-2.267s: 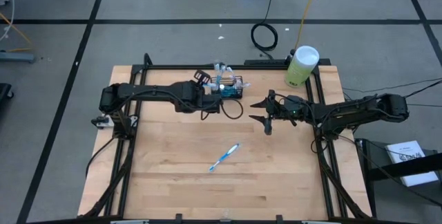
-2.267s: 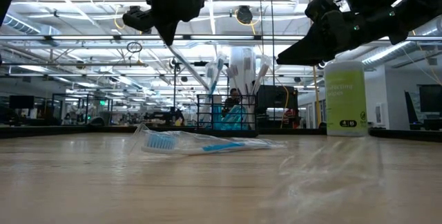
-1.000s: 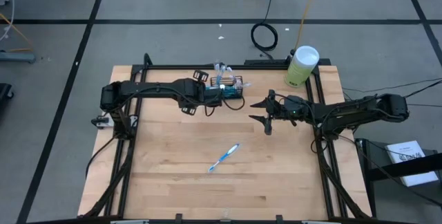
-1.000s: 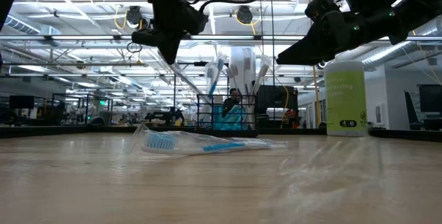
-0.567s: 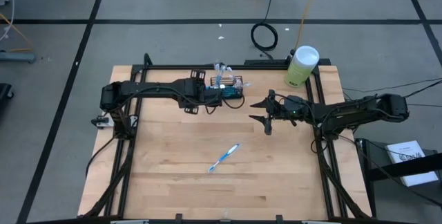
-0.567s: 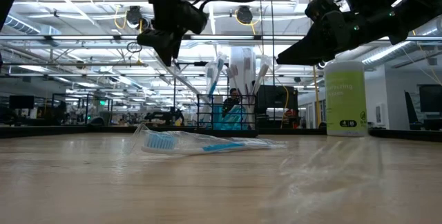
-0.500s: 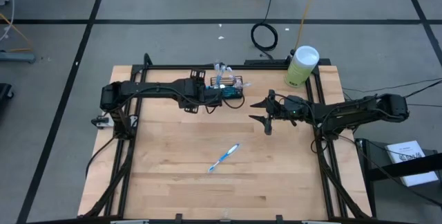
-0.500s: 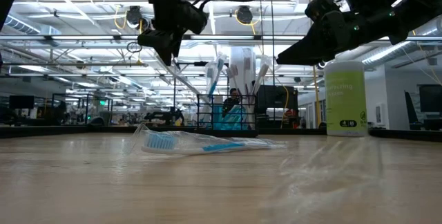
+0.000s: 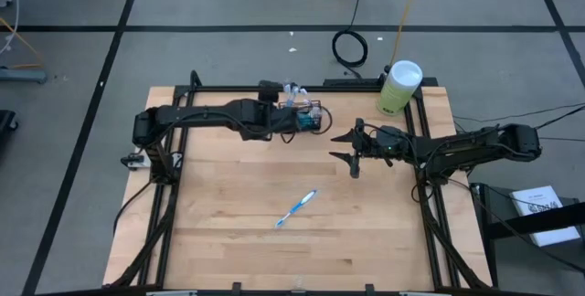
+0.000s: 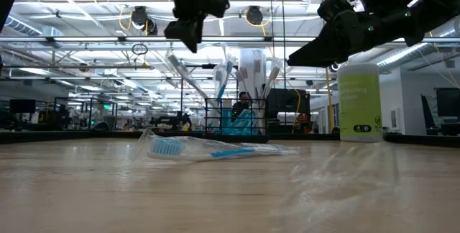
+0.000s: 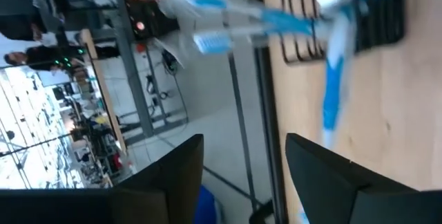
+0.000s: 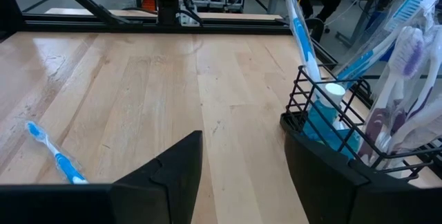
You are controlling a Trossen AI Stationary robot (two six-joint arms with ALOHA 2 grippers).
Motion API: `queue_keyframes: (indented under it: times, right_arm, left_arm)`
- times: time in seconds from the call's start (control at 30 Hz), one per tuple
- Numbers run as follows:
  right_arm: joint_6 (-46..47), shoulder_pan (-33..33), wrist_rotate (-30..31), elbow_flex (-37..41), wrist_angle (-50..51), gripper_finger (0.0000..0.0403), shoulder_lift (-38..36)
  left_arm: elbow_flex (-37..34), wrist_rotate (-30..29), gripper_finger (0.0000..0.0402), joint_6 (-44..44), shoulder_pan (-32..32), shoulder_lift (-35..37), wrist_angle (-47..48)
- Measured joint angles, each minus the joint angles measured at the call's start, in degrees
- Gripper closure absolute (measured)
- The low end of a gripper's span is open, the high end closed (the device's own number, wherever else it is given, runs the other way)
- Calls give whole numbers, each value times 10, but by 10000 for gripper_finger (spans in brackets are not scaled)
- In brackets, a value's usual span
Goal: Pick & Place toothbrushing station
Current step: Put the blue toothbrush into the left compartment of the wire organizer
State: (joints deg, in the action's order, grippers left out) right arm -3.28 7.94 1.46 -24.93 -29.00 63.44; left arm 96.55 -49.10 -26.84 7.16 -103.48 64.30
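The toothbrushing station (image 9: 311, 119) is a small black wire basket with several toothbrushes standing in it, resting on the table near the far edge. It also shows in the low view (image 10: 236, 118) and the right wrist view (image 12: 345, 137). One toothbrush (image 10: 194, 78) leans out of it toward the left. My left gripper (image 9: 288, 116) hangs open just left of and above the basket (image 10: 190, 35), nothing between its fingers (image 11: 245, 175). My right gripper (image 9: 341, 147) waits open to the right of the basket (image 12: 242, 175). A loose blue toothbrush (image 9: 297, 208) lies mid-table.
A tall pale-green cylinder with a white lid (image 9: 398, 87) stands at the far right corner. The loose toothbrush (image 10: 208, 149) lies in a clear wrapper. Black frame rails (image 9: 169, 195) run along the table's sides. Bare wood spreads over the near half.
My left gripper has rolled, moving a little toward the basket. It now stands clear of the leaning toothbrush's head, where its tips were a second ago. That toothbrush stays leaning out of the basket.
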Motion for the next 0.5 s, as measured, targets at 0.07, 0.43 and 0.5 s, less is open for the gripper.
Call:
queue_keyframes:
  times: [0.07, 0.43, 0.5]
  right_arm:
    - [0, 0, 0, 0, 0, 206, 0]
    - [5, 0, 0, 0, 4, 206, 0]
    - [4, 0, 0, 0, 6, 206, 0]
  left_arm:
    - [4, 0, 198, -14, 4, 0, -30]
    - [-4, 182, 247, 135, 11, 135, -87]
    - [-32, 215, 256, 181, 10, 183, -91]
